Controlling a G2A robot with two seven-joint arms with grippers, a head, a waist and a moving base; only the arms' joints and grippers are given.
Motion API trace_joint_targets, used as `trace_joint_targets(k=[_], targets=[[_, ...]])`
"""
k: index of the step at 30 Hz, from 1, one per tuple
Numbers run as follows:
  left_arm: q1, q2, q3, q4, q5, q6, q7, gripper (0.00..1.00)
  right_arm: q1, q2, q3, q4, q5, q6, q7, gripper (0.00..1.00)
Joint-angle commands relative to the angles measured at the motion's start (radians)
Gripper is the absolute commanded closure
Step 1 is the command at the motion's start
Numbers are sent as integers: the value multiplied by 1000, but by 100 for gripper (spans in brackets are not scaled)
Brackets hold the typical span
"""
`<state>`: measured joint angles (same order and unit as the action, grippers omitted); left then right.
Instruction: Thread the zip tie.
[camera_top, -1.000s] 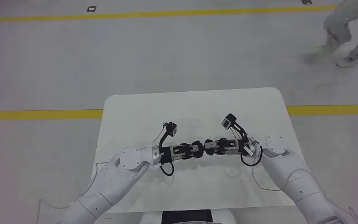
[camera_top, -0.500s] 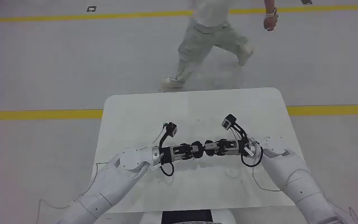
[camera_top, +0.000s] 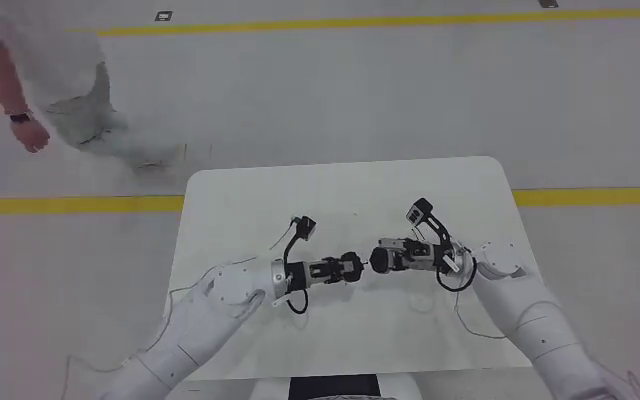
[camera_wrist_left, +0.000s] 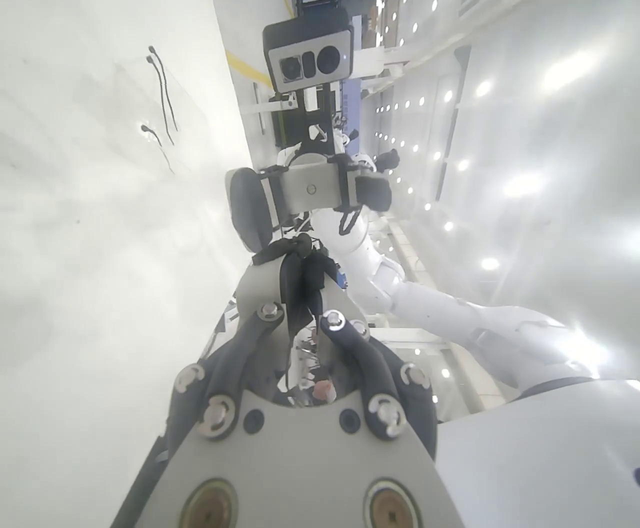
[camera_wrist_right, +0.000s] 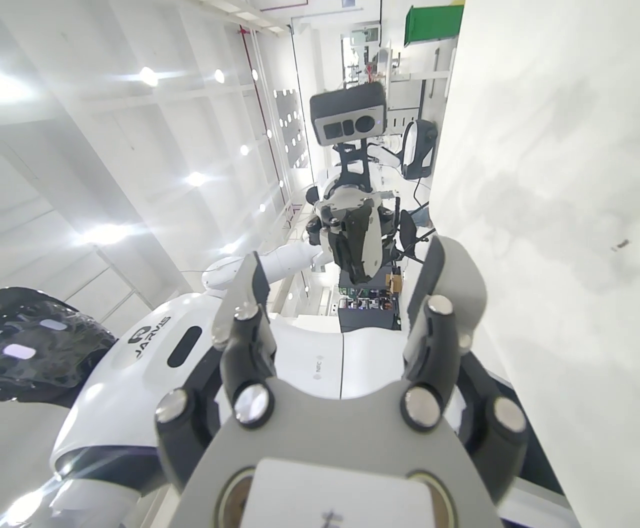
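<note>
Here, over the table (camera_top: 300, 200), almost tip to tip: left claw (camera_top: 358, 266) tight on zip tie (camera_wrist_left: 299, 286), right claw (camera_top: 377, 259) agape.

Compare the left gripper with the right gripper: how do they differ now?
The left gripper is shut on a black zip tie; the right gripper is open and empty. The left gripper's fingers sit close together, the right gripper's wide apart. Both hover above the white table, tips facing each other.

One table (camera_top: 250, 200), two pairs of jaws, one black zip tie (camera_wrist_left: 295, 280), three thin strands (camera_wrist_left: 164, 97) (dark, loose).
</note>
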<state>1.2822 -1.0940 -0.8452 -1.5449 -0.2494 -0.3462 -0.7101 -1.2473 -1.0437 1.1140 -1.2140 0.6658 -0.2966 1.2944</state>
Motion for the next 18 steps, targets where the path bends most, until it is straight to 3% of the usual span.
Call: trace_joint_targets(k=[1,3,4,13,18], targets=[[4,3,-2,-34,92,6,22,100,-1,2,13,8,7,10,-13,0],[19,5,-2,-59,141,6,44,100,-4,3,25,13,14,22,-41,0],[29,5,1,-51,127,6,43,100,-5,3,29,15,19,28,-56,0],[30,5,1,-46,122,6,41,100,-5,3,29,15,19,28,-56,0],[39,8,-7,-86,214,6,113,100,-3,6,37,4,-25,15,-89,0]])
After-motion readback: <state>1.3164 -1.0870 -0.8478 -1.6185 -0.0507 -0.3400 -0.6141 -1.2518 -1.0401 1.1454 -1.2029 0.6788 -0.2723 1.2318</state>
